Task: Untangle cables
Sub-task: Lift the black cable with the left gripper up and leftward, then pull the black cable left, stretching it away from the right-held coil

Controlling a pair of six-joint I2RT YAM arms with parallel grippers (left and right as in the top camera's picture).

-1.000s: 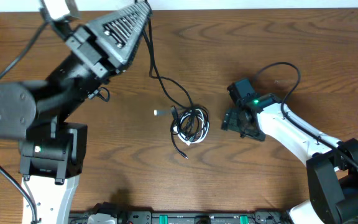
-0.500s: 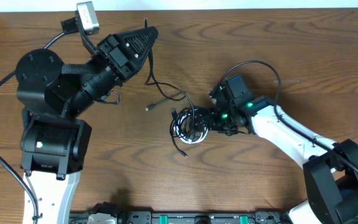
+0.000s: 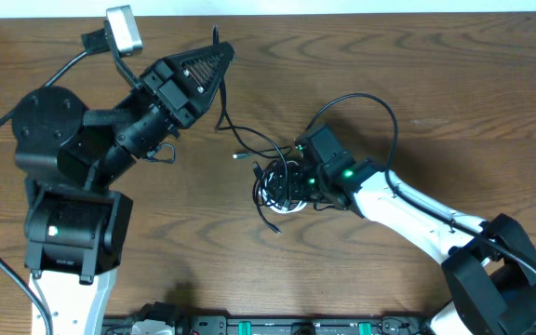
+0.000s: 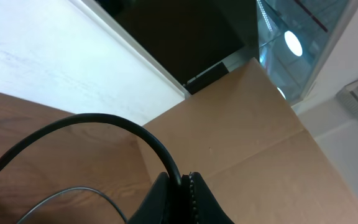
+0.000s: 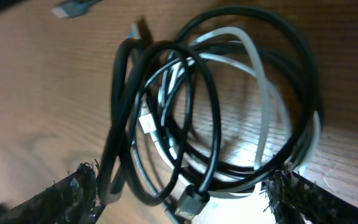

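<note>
A tangle of cables, black loops with a white one among them, lies mid-table. One black cable runs up from it to my left gripper, which is shut on it above the table's far edge. The left wrist view shows the black cable pinched between the closed jaws of the left gripper. My right gripper hangs over the tangle. In its wrist view the right gripper stands open, fingers on either side of the black loops and the white cable.
A loose plug end lies left of the tangle, another below it. The right arm's thick black cable arches over the table. A cardboard panel stands at the table's right end. An equipment rail lines the front edge.
My right gripper has moved left from beside the tangle to directly over it. The left arm has swung lower with the black cable still held, shifting the loose strand.
</note>
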